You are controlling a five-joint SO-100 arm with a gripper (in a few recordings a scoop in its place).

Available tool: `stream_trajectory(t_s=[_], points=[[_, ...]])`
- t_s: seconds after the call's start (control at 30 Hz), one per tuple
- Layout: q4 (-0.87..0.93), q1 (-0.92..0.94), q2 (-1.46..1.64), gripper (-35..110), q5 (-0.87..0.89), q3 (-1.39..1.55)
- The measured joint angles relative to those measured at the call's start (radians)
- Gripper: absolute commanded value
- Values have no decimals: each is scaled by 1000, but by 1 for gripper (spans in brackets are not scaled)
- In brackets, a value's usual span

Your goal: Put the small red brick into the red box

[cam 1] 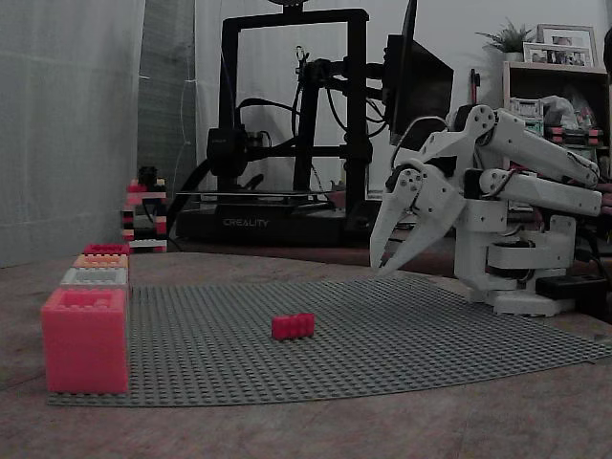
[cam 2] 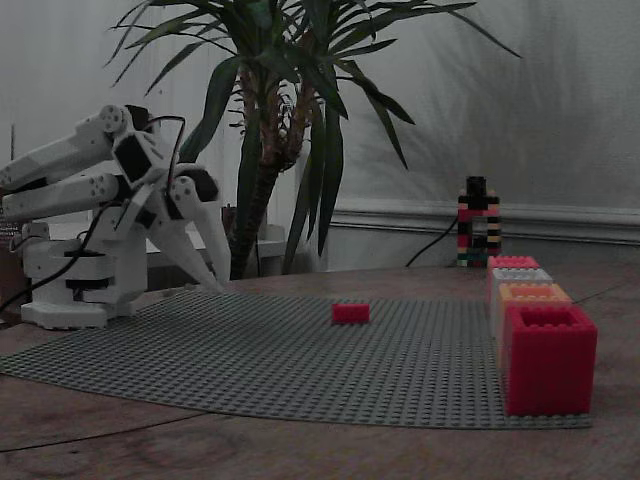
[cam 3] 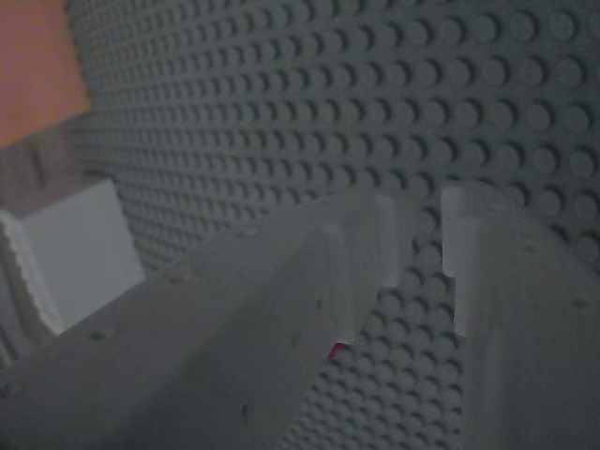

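The small red brick (cam 1: 293,326) (cam 2: 350,313) lies alone near the middle of the grey studded baseplate (cam 1: 402,335) (cam 2: 230,350). The red box (cam 2: 548,360), deep crimson with a studded rim, stands at the plate's edge; in one fixed view it is the farthest of the row (cam 1: 105,249). My white gripper (cam 1: 377,268) (cam 2: 215,285) hangs low over the plate's far corner, well away from the brick, pointing down, with its fingertips nearly touching and nothing between them. In the wrist view the gripper (cam 3: 427,216) shows a thin slit, and a red sliver of the brick (cam 3: 336,352) peeks from under a finger.
A coral-pink box (cam 1: 84,339), a grey box (cam 1: 94,277) and an orange box (cam 1: 100,260) line the same plate edge as the red one. A small striped brick tower (cam 1: 143,215) stands behind them. A 3D printer (cam 1: 287,124) and a potted plant (cam 2: 280,120) stand off the plate.
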Motion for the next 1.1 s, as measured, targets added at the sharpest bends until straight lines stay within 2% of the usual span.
stream_trajectory(t_s=[0.73,0.97,1.1], points=[[-9,0,-48,0,-6,-2],[-143,0,-354,0,-32,-196],[-190,-51,-565,0,-209,-417]])
